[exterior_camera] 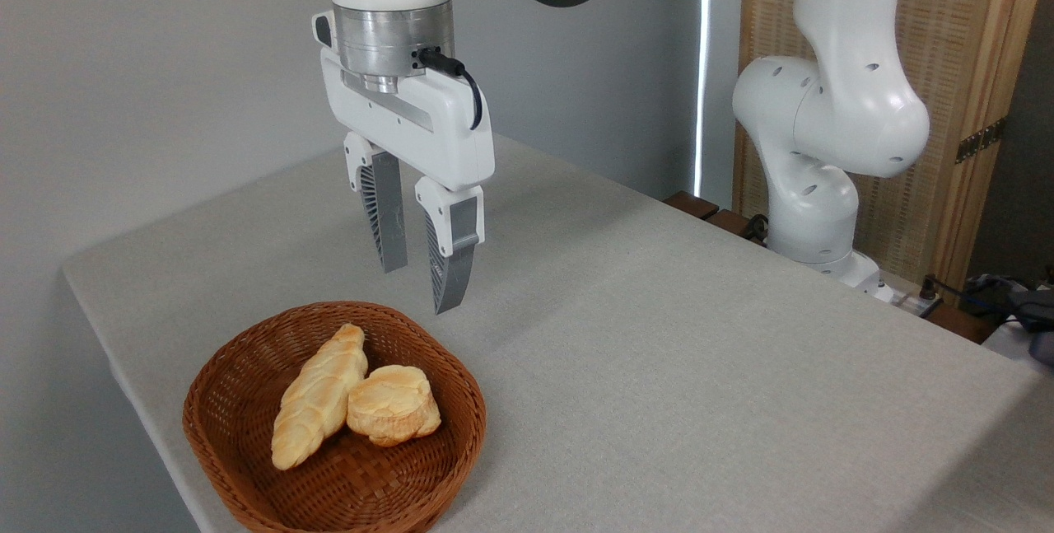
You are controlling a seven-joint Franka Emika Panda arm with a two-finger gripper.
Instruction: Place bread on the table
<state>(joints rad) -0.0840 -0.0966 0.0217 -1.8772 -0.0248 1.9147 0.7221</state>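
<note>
The bread (394,404) lies inside the brown wicker basket (230,442) at the near left of the grey tabletop (659,352), touching the braided loaf (317,397) on its left. The pincer (420,269) hangs above the basket's far rim, pointing down, its fingers (387,220) apart and holding nothing, well clear of the bread. The arm's white base (815,212) stands at the tabletop's far right edge.
</note>
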